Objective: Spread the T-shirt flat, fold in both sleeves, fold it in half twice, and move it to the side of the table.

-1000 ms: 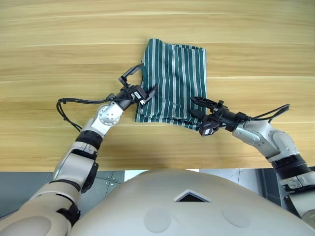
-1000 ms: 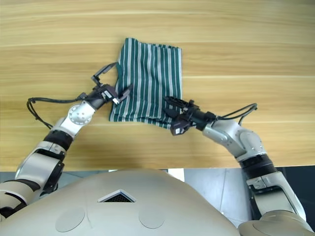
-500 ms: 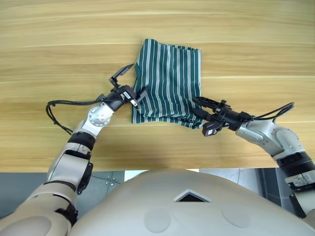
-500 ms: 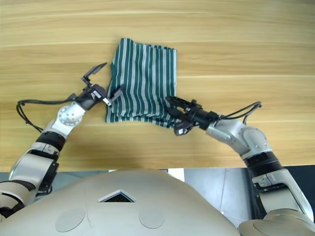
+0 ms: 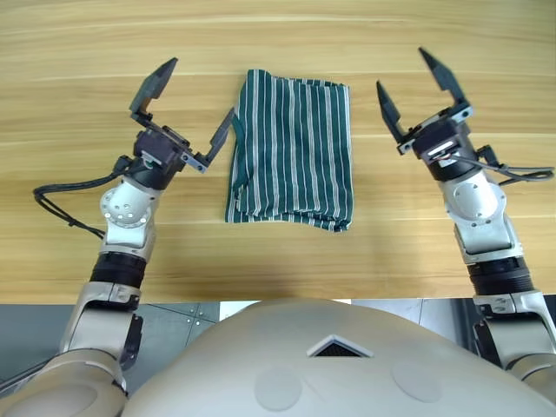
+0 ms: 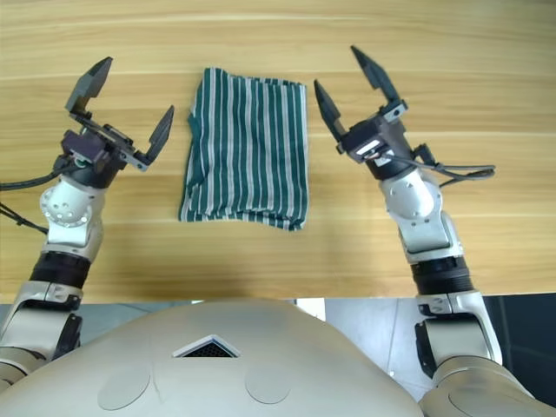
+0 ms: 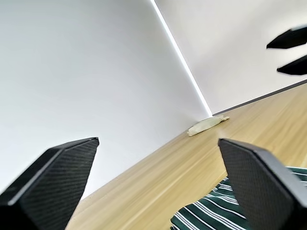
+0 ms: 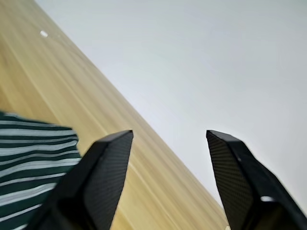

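The T-shirt (image 5: 292,148), dark green with white stripes, lies folded into a compact rectangle on the wooden table (image 5: 278,35). Its near edge is slightly rumpled. My left gripper (image 5: 184,102) is raised to the left of the shirt, open, with nothing between its fingers. My right gripper (image 5: 417,83) is raised to the right of the shirt, also open and holding nothing. Neither gripper touches the cloth. A corner of the striped shirt (image 7: 240,211) shows in the left wrist view, and its edge (image 8: 33,158) in the right wrist view.
A small pale object (image 7: 207,125) lies at the far edge of the table near the white wall. Bare wood stretches to both sides of the shirt and beyond it. The table's front edge (image 5: 278,300) runs close to me.
Both grippers have let go of the shirt's near corners and lifted up and outward, fingers now spread wide. The shirt has shifted slightly left and lies flat.
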